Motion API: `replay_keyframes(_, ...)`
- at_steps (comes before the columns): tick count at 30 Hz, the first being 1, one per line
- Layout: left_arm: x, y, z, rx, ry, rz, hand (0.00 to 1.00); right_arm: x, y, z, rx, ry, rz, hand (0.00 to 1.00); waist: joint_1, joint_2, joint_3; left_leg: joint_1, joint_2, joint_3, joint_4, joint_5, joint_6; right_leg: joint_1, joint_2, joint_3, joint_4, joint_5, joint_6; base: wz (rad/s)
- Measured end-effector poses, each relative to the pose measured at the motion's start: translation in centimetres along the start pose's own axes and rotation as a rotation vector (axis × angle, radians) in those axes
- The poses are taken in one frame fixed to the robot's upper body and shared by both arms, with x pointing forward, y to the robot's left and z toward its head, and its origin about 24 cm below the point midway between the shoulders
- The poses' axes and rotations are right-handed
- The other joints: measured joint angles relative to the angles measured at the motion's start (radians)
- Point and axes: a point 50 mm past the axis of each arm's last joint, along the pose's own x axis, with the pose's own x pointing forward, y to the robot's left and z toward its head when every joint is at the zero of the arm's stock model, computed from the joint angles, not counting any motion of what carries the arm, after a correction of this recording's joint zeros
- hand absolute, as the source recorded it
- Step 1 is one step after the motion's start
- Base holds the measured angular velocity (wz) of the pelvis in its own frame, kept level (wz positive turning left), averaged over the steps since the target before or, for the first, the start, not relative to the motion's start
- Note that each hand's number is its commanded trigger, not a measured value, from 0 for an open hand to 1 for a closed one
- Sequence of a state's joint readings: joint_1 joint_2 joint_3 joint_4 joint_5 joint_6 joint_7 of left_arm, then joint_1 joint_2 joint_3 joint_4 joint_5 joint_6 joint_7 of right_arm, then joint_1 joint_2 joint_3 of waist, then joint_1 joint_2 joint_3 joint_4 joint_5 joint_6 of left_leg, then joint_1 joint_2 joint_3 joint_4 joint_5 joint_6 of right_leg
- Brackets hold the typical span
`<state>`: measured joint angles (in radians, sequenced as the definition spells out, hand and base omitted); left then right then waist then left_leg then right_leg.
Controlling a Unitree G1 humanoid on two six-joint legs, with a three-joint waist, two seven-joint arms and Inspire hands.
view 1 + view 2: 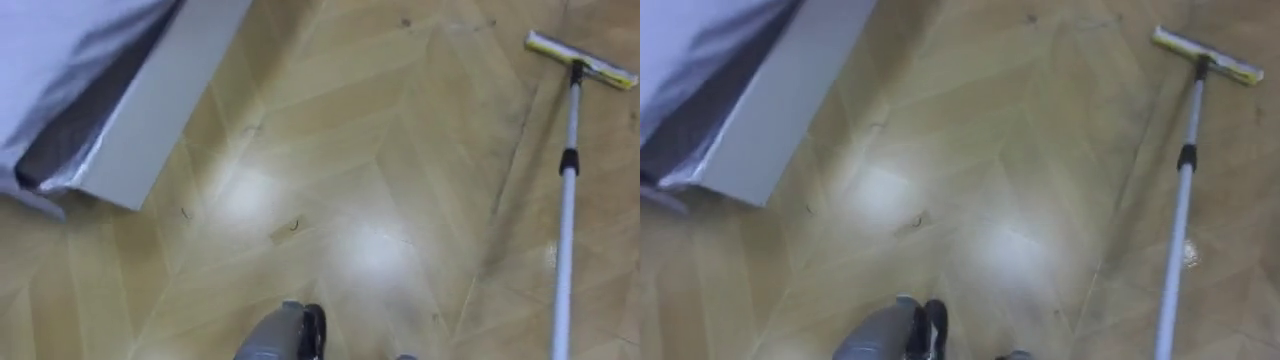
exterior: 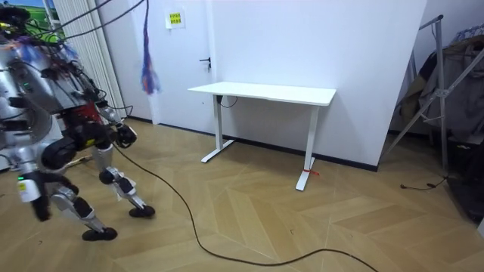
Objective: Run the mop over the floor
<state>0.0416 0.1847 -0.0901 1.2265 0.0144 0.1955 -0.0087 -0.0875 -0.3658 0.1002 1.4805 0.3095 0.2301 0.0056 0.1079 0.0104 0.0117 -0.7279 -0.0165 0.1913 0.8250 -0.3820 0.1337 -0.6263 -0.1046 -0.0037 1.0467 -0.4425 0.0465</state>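
Note:
A mop rests with its head on the wooden floor ahead of me to the right. Its yellow and white head (image 1: 582, 58) is at the upper right, and the long white pole (image 1: 566, 210) with a dark collar runs from there down towards the lower right edge. The pole's other end is cut off by the edge of the eye views. In the room view I stand at the room view's left in mid-stride, bent forward. A dark hand (image 2: 123, 135) is held out in front of my body there, too small to read.
A pale grey slab with light cloth over it (image 1: 120, 90) slants across the upper left of the floor. A white desk (image 2: 265, 94) stands against the far wall, and a metal stand with clutter (image 2: 446, 91) is at the room view's right.

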Motion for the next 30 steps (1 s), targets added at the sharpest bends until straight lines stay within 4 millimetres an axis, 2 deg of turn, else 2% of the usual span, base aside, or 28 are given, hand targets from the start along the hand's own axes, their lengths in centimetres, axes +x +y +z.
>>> replay_keyframes(1, 0.0, -0.1, 0.4, 0.002, -0.012, 0.000, 0.00, 0.1, 0.0, -1.0, -0.010, 0.025, -0.009, 1.00, -0.007, 0.009, -0.0009, 0.010, -0.001, -0.001, 0.001, -0.006, 0.003, -0.007, 0.000, 0.005, 0.025, 0.029, -0.001, -0.26)
replay_keyframes(2, 0.0, -0.1, 0.7, 0.013, -0.026, 0.002, 0.00, 0.3, 0.4, -2.7, -0.027, 0.068, -0.008, 1.00, -0.020, 0.024, -0.0029, 0.040, -0.002, -0.011, -0.009, -0.025, 0.001, -0.025, 0.004, 0.013, 0.070, 0.083, 0.001, -0.58)
replay_keyframes(3, 0.0, -0.3, 0.8, 0.015, -0.029, 0.005, 0.00, 0.5, 1.0, -3.9, -0.047, 0.095, -0.001, 1.00, -0.025, 0.039, -0.0042, 0.066, -0.006, -0.049, -0.022, -0.045, -0.008, -0.048, 0.020, 0.018, 0.084, 0.084, -0.006, -0.76)
replay_keyframes(4, 0.0, -0.3, 0.8, 0.014, -0.030, 0.010, 0.00, 0.5, 1.4, -4.1, -0.057, 0.100, 0.004, 1.00, -0.025, 0.043, -0.0019, 0.074, -0.009, -0.068, -0.028, -0.047, -0.011, -0.069, 0.023, 0.023, 0.081, 0.072, -0.009, -1.02)
replay_keyframes(5, 0.0, -0.5, 0.9, 0.015, -0.029, 0.017, 0.00, 0.5, 2.2, -4.3, -0.070, 0.106, 0.010, 1.00, -0.035, 0.048, 0.0000, 0.088, -0.016, -0.102, -0.042, -0.047, -0.015, -0.109, 0.030, 0.008, 0.039, 0.050, -0.008, -1.06)
replay_keyframes(7, 0.0, -0.8, 0.6, 0.013, -0.015, 0.033, 0.00, 0.4, 3.6, -4.4, -0.103, 0.109, 0.028, 1.00, -0.052, 0.056, 0.0041, 0.114, -0.028, -0.178, -0.051, -0.047, -0.029, -0.123, 0.056, -0.009, -0.200, 0.051, -0.019, -1.03)
replay_keyframes(8, 0.0, -0.9, 0.5, 0.011, -0.010, 0.037, 0.00, 0.4, 3.9, -4.2, -0.117, 0.113, 0.030, 1.00, -0.053, 0.052, 0.0041, 0.114, -0.035, -0.190, -0.041, -0.048, -0.033, -0.118, 0.056, -0.010, -0.255, 0.066, -0.018, -0.65)
replay_keyframes(9, 0.0, -1.4, 0.3, 0.007, 0.001, 0.036, 0.00, 0.3, 4.1, -3.9, -0.139, 0.120, 0.025, 1.00, -0.062, 0.052, 0.0088, 0.111, -0.035, -0.196, -0.014, -0.064, -0.062, -0.109, 0.051, -0.027, -0.263, 0.127, -0.047, -0.31)
replay_keyframes(10, 0.0, -1.7, 0.3, 0.002, 0.006, 0.030, 0.00, 0.3, 4.1, -3.7, -0.149, 0.124, 0.019, 1.00, -0.066, 0.056, 0.0070, 0.111, -0.028, -0.193, -0.007, -0.071, -0.073, -0.104, 0.045, -0.045, -0.257, 0.122, -0.053, -0.03)
replay_keyframes(12, 0.0, -1.8, 0.7, 0.001, 0.001, 0.021, 0.00, -0.1, 4.5, -1.4, -0.125, 0.107, 0.012, 1.00, -0.076, 0.058, 0.0080, 0.115, -0.011, -0.162, 0.000, -0.072, -0.076, -0.089, 0.020, -0.108, -0.238, 0.102, -0.071, 0.41)
replay_keyframes(13, 0.0, -1.7, 0.8, 0.001, 0.001, 0.022, 0.00, -0.3, 4.5, -0.4, -0.116, 0.092, 0.008, 1.00, -0.073, 0.055, 0.0095, 0.116, -0.010, -0.162, -0.001, -0.072, -0.076, -0.087, 0.018, -0.117, -0.231, 0.100, -0.074, 0.51)
replay_keyframes(14, 0.0, -1.5, 1.2, -0.010, 0.000, 0.023, 0.00, -0.7, 4.5, 2.1, -0.096, 0.039, 0.006, 1.00, -0.061, 0.050, 0.0118, 0.123, -0.011, -0.165, 0.001, -0.073, -0.077, -0.079, 0.016, -0.136, -0.225, 0.089, -0.083, 0.33)
replay_keyframes(15, 0.0, -1.2, 1.3, -0.018, 0.004, 0.025, 0.00, -1.5, 4.4, 5.1, -0.076, -0.037, 0.008, 1.00, -0.042, 0.031, 0.0241, 0.122, -0.011, -0.172, 0.025, -0.075, -0.082, -0.072, 0.017, -0.140, -0.214, 0.072, -0.089, 0.26)
replay_keyframes(16, 0.0, -1.0, 1.3, -0.014, 0.008, 0.028, 0.00, -1.8, 4.4, 6.4, -0.069, -0.075, 0.010, 1.00, -0.036, 0.026, 0.0273, 0.113, -0.009, -0.177, 0.052, -0.075, -0.084, -0.070, 0.016, -0.147, -0.211, 0.061, -0.094, 0.28)
replay_keyframes(17, 0.0, -0.5, 0.9, -0.019, 0.023, 0.037, 0.00, -2.7, 4.3, 9.0, -0.051, -0.160, 0.020, 1.00, -0.023, 0.017, 0.0264, 0.083, 0.006, -0.180, 0.130, -0.073, -0.089, -0.068, 0.015, -0.167, -0.183, 0.030, -0.102, 0.49)
replay_keyframes(18, 0.0, 0.4, 0.6, -0.030, 0.036, 0.053, 0.00, -3.4, 4.2, 10.9, -0.037, -0.239, 0.035, 1.00, -0.018, -0.001, 0.0271, 0.038, 0.021, -0.174, 0.228, -0.048, -0.127, -0.069, 0.015, -0.175, -0.143, -0.009, -0.112, 0.58)
replay_keyframes(19, 0.0, 0.8, 0.4, -0.033, 0.043, 0.062, 0.00, -3.6, 4.0, 11.5, -0.031, -0.269, 0.043, 1.00, -0.014, -0.010, 0.0264, 0.016, 0.032, -0.165, 0.278, -0.028, -0.140, -0.069, 0.019, -0.175, -0.124, -0.027, -0.117, 0.66)
replay_keyframes(20, 0.0, 1.3, -0.2, -0.031, 0.063, 0.075, 0.00, -4.1, 3.6, 12.7, -0.009, -0.314, 0.056, 1.00, -0.003, -0.021, 0.0228, -0.022, 0.052, -0.153, 0.362, 0.017, -0.146, -0.063, 0.028, -0.172, -0.094, -0.055, -0.127, 0.63)
replay_keyframes(21, 0.0, 1.4, -0.7, -0.012, 0.082, 0.078, 0.00, -4.2, 3.1, 13.0, 0.018, -0.331, 0.064, 1.00, 0.016, -0.026, 0.0248, -0.049, 0.062, -0.143, 0.434, 0.072, -0.144, -0.038, 0.044, -0.161, -0.080, -0.078, -0.135, 0.61)
replay_keyframes(22, 0.0, 1.3, -1.1, -0.011, 0.093, 0.074, 0.00, -4.2, 3.0, 12.9, 0.030, -0.328, 0.071, 1.00, 0.024, -0.030, 0.0256, -0.059, 0.060, -0.141, 0.457, 0.084, -0.144, -0.023, 0.049, -0.151, -0.076, -0.090, -0.139, 0.64)
replay_keyframes(23, 0.0, 1.1, -2.1, -0.006, 0.114, 0.059, 0.00, -3.9, 2.9, 12.3, 0.059, -0.310, 0.091, 1.00, 0.028, -0.044, 0.0248, -0.073, 0.053, -0.126, 0.434, 0.064, -0.133, 0.003, 0.054, -0.129, -0.073, -0.109, -0.138, 0.63)
replay_keyframes(24, -0.1, 0.9, -2.6, -0.006, 0.120, 0.038, 0.00, -3.4, 3.0, 11.4, 0.076, -0.286, 0.113, 1.00, 0.035, -0.055, 0.0254, -0.087, 0.044, -0.093, 0.346, 0.043, -0.120, 0.022, 0.056, -0.097, -0.078, -0.120, -0.133, 0.60)
replay_keyframes(25, -0.1, 0.7, -2.8, -0.007, 0.121, 0.025, 0.00, -3.2, 3.0, 10.8, 0.083, -0.270, 0.118, 1.00, 0.035, -0.058, 0.0247, -0.094, 0.033, -0.082, 0.285, 0.043, -0.121, 0.033, 0.059, -0.083, -0.085, -0.123, -0.129, 0.50)
replay_keyframes(26, -0.1, 0.4, -3.4, -0.012, 0.139, -0.004, 0.00, -2.6, 2.9, 9.4, 0.098, -0.236, 0.124, 1.00, 0.034, -0.050, 0.0221, -0.097, 0.009, -0.083, 0.139, 0.051, -0.124, 0.067, 0.073, -0.054, -0.117, -0.126, -0.126, 0.39)
replay_keyframes(27, -0.1, 0.2, -3.7, -0.011, 0.145, -0.024, 0.00, -2.0, 2.7, 7.9, 0.107, -0.197, 0.121, 1.00, 0.034, -0.043, 0.0194, -0.096, -0.013, -0.089, -0.003, 0.083, -0.126, 0.096, 0.079, -0.026, -0.147, -0.131, -0.119, 0.30)
replay_keyframes(28, -0.1, 0.2, -3.7, -0.004, 0.146, -0.030, 0.00, -1.7, 2.6, 7.1, 0.110, -0.177, 0.119, 1.00, 0.035, -0.043, 0.0189, -0.099, -0.019, -0.088, -0.035, 0.121, -0.110, 0.110, 0.081, -0.007, -0.158, -0.136, -0.113, 0.06)
replay_keyframes(29, -0.1, 0.0, -3.5, 0.009, 0.143, -0.041, 0.00, -1.3, 2.4, 5.6, 0.121, -0.141, 0.116, 1.00, 0.031, -0.035, 0.0116, -0.081, -0.011, -0.065, -0.049, 0.143, -0.078, 0.121, 0.083, 0.027, -0.173, -0.147, -0.095, -0.19)
replay_keyframes(30, 0.0, -0.1, -3.3, -0.008, 0.141, -0.044, 0.00, -0.8, 2.0, 4.1, 0.110, -0.104, 0.104, 1.00, 0.033, -0.030, 0.0079, -0.064, 0.002, -0.019, -0.038, 0.124, -0.035, 0.121, 0.071, 0.037, -0.146, -0.146, -0.081, -0.31)
